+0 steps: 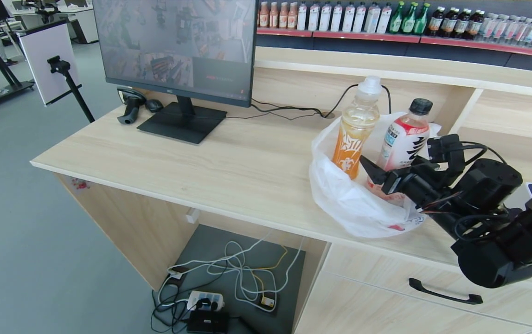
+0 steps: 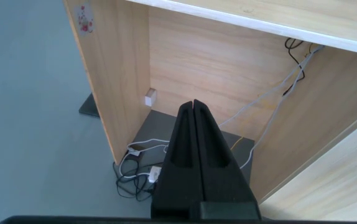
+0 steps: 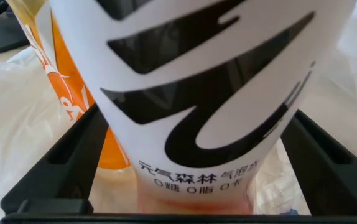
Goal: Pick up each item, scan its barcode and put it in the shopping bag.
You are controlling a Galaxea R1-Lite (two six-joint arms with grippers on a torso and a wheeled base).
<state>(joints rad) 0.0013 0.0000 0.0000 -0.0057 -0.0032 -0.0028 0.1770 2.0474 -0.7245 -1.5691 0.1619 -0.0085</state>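
Two bottles stand upright in the white plastic shopping bag (image 1: pixel 344 195) on the desk's right side: an orange-labelled drink (image 1: pixel 356 130) with a white cap and a white-labelled bottle (image 1: pixel 405 139) with a black cap. My right gripper (image 1: pixel 400 155) is open, one finger on each side of the white-labelled bottle (image 3: pixel 191 93), low on its body with small gaps. The orange drink (image 3: pixel 73 93) stands just beyond it. My left gripper (image 2: pixel 193 109) is shut on nothing, held below the desk top and pointing at the space under the desk.
The wooden desk (image 1: pixel 201 153) carries a monitor (image 1: pixel 177 46) at the back left, with a black handheld barcode scanner (image 1: pixel 130 109) beside its base. Cables (image 1: pixel 284 111) run behind the bag. More cables and a power strip (image 1: pixel 205 299) lie under the desk. A raised counter stands behind.
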